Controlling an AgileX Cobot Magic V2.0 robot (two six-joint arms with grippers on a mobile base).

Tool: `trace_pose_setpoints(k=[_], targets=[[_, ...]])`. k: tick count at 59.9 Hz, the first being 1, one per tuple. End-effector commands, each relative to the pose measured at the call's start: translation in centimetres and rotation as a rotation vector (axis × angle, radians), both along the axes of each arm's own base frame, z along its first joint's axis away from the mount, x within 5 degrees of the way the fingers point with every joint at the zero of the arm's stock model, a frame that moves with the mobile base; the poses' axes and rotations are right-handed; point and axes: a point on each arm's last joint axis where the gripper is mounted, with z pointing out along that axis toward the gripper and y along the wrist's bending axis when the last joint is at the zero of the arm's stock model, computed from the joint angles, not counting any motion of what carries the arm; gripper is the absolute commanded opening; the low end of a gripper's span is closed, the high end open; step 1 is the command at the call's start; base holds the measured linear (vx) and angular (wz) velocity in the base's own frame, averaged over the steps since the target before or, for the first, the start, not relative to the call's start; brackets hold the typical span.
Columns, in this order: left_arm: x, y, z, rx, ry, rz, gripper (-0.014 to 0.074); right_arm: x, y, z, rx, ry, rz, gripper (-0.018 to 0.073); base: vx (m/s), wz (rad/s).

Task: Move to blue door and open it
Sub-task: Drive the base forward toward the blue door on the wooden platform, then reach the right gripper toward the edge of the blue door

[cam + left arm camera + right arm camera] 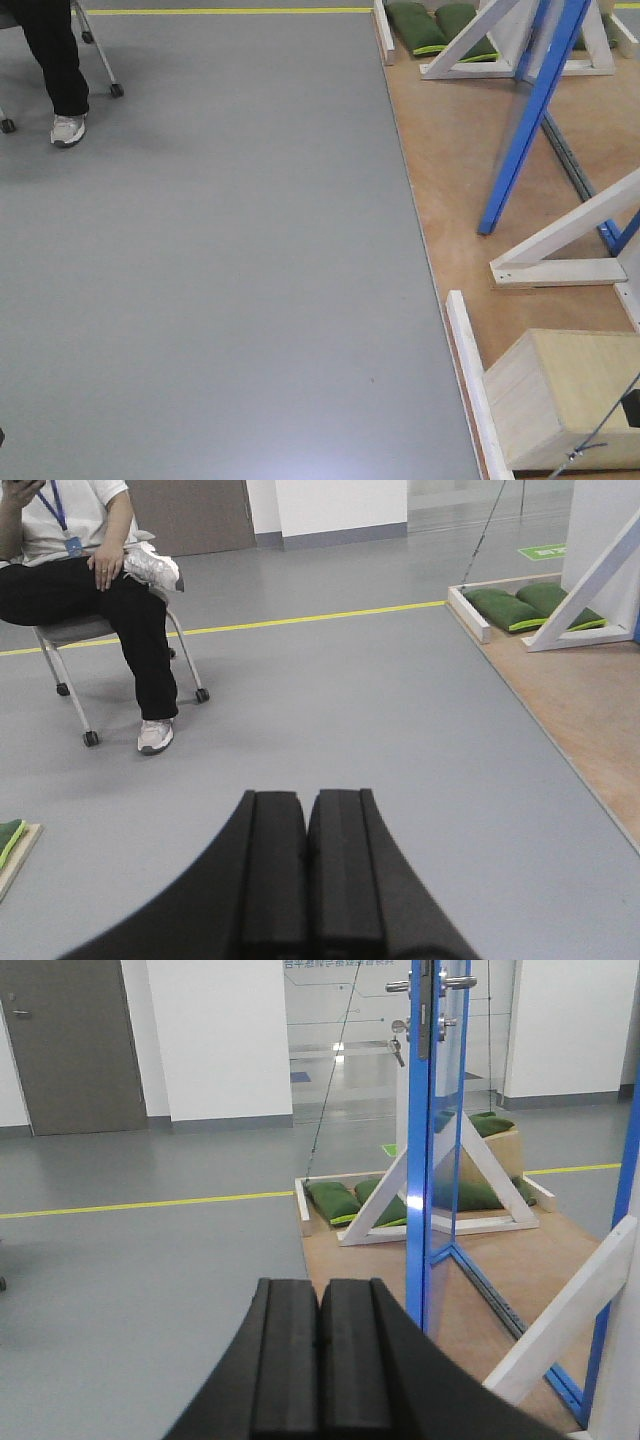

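Spreading across most of each view, the smooth grey floor [220, 250] meets a raised plywood platform [450, 150] at the right. On it stands the tall glossy bright-blue door [418, 1160], edge-on at centre-right of the right wrist view and well ahead. It looks rigid, hinged and fairly heavy, with a slippery face, so its silver lever handle [457, 981] at the top edge is the sensible hold. The black left gripper [308, 815] and right gripper [320, 1300] have their pads pressed together and hold nothing.

seated person [90, 570] | wheeled chair [72, 630] | green sandbags [500, 608] | yellow floor line [300, 620]
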Motion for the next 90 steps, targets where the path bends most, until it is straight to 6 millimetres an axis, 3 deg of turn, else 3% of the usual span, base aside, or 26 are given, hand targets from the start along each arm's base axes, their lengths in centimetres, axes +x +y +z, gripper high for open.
trace_pose_setpoints(k=[1,90], targets=[[0.11,-0.08,0.61,-0.01,-0.086,-0.01,0.007,-0.04,-0.01,0.15,-0.022,-0.078,-0.002,0.0002,0.38,0.04],[0.11,-0.08,0.61,-0.01,-0.086,-0.01,0.007,-0.04,-0.01,0.15,-0.022,-0.078,-0.002,0.0002,0.48,0.0]])
